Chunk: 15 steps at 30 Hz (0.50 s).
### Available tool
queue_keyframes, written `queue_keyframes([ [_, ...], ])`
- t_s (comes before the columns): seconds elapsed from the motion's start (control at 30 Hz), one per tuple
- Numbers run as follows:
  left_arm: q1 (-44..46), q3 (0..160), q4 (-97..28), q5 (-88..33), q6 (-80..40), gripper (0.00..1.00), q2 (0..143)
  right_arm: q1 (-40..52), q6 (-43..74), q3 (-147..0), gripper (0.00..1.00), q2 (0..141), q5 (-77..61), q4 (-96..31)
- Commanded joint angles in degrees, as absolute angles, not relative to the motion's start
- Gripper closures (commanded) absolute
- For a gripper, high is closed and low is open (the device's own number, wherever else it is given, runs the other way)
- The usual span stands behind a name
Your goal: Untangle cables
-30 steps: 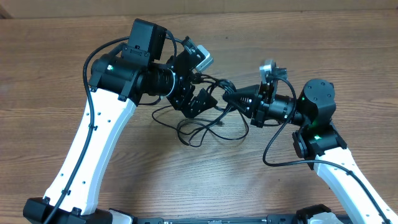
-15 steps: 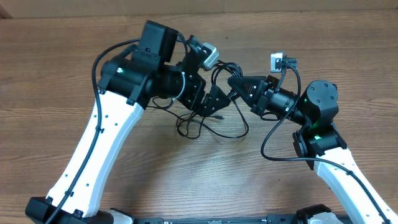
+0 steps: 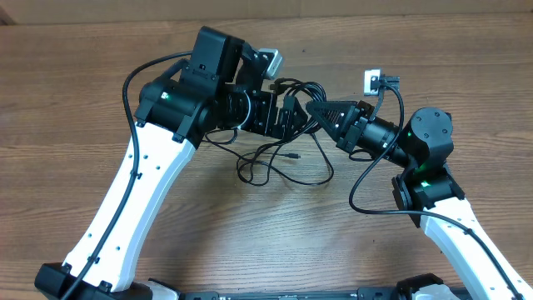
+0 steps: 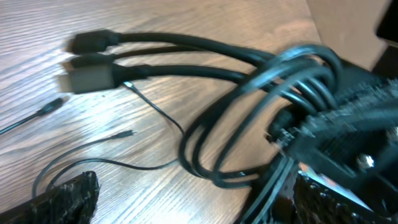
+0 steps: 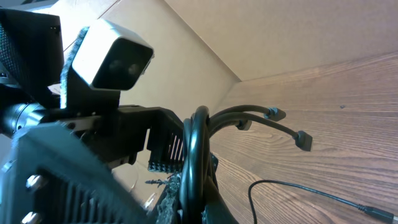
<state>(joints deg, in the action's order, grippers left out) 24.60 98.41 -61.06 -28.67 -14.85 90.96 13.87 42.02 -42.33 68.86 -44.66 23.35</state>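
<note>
The right claw (image 3: 314,108) is pinched tight on a looped bundle of the cables (image 3: 296,85), raised above the desk (image 3: 250,233), while thinner strands trail onto the wood below. The left claw (image 3: 281,117) stands spread wide just beside that loop.

The right pincer (image 3: 315,108) pulled the cables (image 3: 297,85) back, the left pincer (image 3: 287,117) following.

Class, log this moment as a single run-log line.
left gripper: open, beside the cables | right gripper: shut on cables | cables: tangled, loops trailing on table
</note>
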Motion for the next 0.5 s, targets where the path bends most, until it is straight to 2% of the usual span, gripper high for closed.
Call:
queue_keyframes([
  [0.0,24.18,99.53,-60.47,-23.92,-18.96,0.0,90.65,13.76,43.94,-42.83,0.96,68.6,-44.21,24.56],
  [0.47,24.93,99.53,-59.27,-22.06,-20.84,0.0,90.65,13.78,48.25,-42.83,0.96,68.6,-48.12,29.34],
])
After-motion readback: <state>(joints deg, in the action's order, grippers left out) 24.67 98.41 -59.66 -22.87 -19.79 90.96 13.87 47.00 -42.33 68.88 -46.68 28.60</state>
